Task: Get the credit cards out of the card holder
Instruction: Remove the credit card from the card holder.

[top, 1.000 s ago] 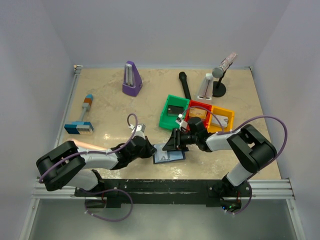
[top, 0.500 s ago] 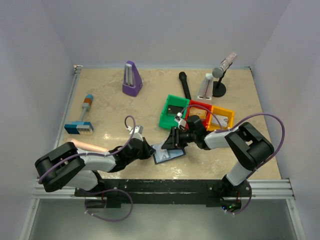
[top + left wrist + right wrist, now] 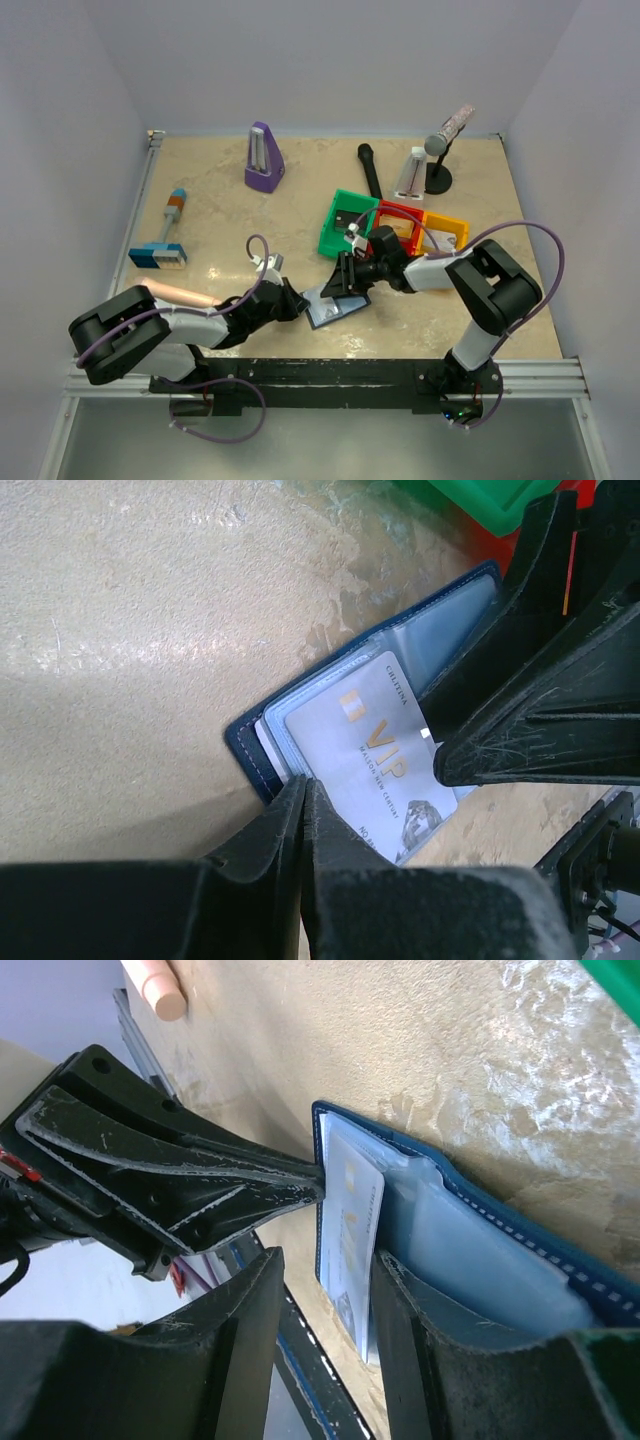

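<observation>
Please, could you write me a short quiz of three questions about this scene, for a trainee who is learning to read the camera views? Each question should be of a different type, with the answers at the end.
1. True or false: the card holder is folded shut.
2. Which word is printed on the pale card that shows in the holder? A) VIP B) VISA C) BANK
3. Fill in: the fingers of the ___ arm stand apart, one on each side of the card.

Key
1. False; it lies open.
2. A.
3. Right: the right tool is open, while the left tool is closed at the holder's edge.
</observation>
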Robot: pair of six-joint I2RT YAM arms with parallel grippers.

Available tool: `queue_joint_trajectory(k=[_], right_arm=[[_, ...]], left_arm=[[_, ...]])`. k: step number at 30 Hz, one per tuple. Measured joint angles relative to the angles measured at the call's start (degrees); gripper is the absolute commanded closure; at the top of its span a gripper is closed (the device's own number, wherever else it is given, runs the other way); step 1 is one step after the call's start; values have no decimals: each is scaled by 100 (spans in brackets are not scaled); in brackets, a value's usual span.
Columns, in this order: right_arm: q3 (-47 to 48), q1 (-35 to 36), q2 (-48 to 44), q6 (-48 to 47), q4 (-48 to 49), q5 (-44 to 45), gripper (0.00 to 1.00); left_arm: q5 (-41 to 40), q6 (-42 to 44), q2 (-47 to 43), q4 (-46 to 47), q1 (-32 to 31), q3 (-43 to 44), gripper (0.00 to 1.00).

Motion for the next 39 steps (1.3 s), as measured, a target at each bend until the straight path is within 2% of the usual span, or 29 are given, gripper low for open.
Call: queue_joint_trajectory(k=[19, 22, 29, 39], right_arm=[[306, 146, 247, -199, -756, -378, 55], [302, 153, 243, -181, -761, -358, 57], [181, 212, 61, -120, -750, -184, 60], [42, 245, -374, -63, -750, -2, 61]], left_arm=[[61, 52, 269, 629, 2, -105, 93], [61, 55, 280, 671, 2, -114, 91], [142, 44, 221, 822, 0, -236, 80], [210, 44, 0, 706, -4, -308, 81]])
